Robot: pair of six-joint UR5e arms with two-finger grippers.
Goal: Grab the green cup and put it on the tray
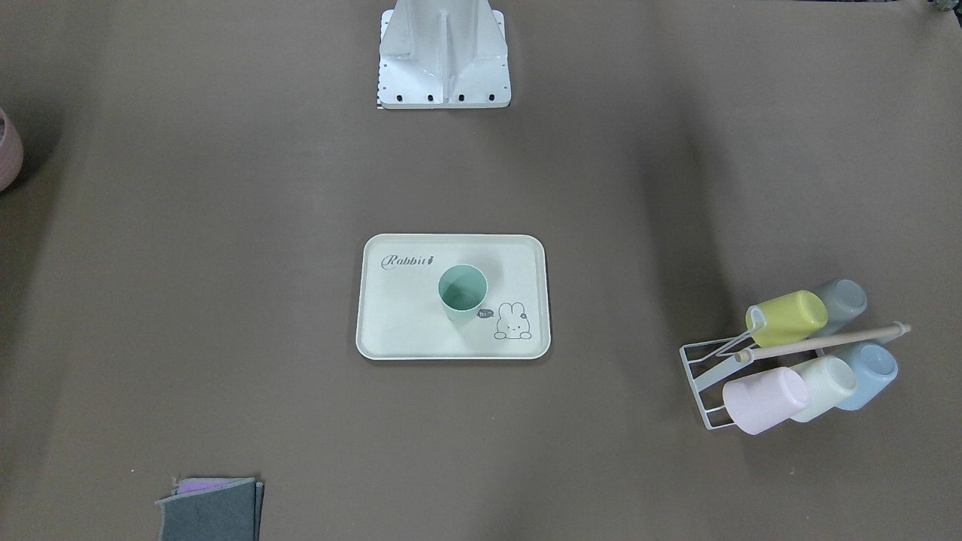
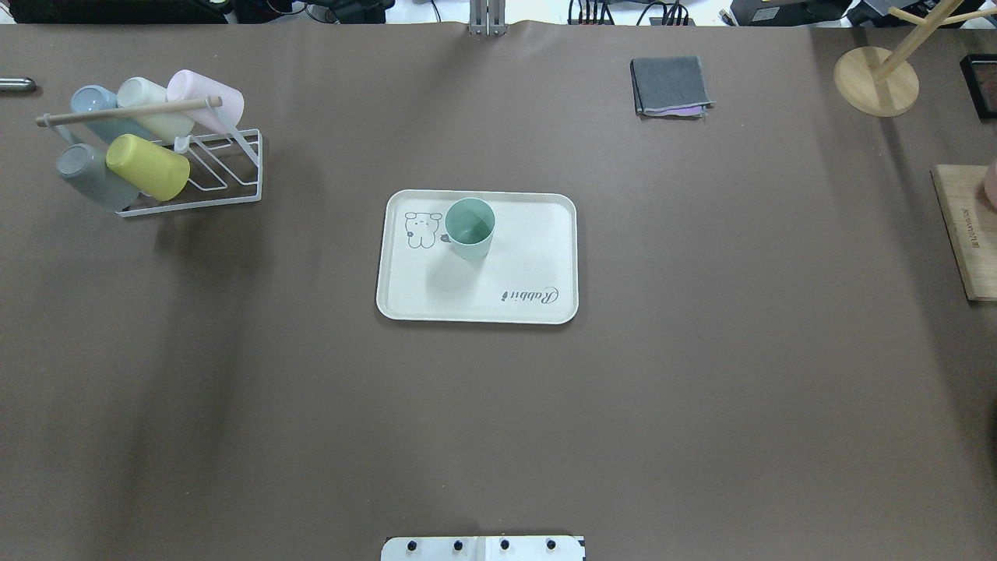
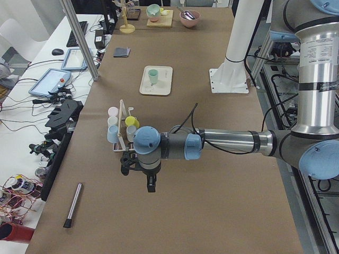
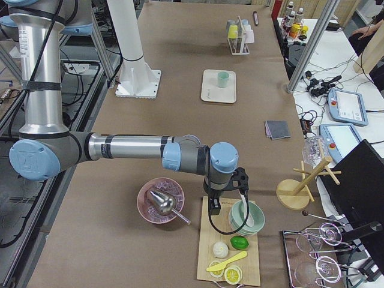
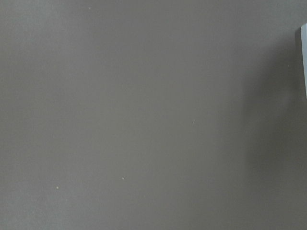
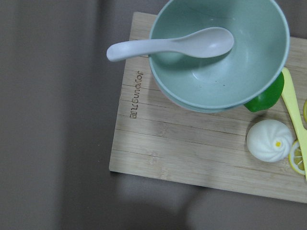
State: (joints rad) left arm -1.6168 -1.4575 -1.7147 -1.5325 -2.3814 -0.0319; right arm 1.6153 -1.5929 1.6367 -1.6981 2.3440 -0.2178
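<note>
You see the green cup (image 2: 470, 227) upright on the tray (image 2: 537, 234), 12 o'clock of centre; hence, it seems, left pincer (image 3: 148, 182) and right pincer (image 4: 214, 207) hang clear, apart or together you cannot tell.

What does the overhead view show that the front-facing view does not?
Only overhead: a wooden stand and a wooden board at the right edge, and a dark pen-like object at the left edge. Only front-facing: part of a pink rounded object, cut off at its left edge. Both: the green cup upright on the tray, the rack of cups, the folded cloth and the robot base. Neither shows an end effector.
</note>
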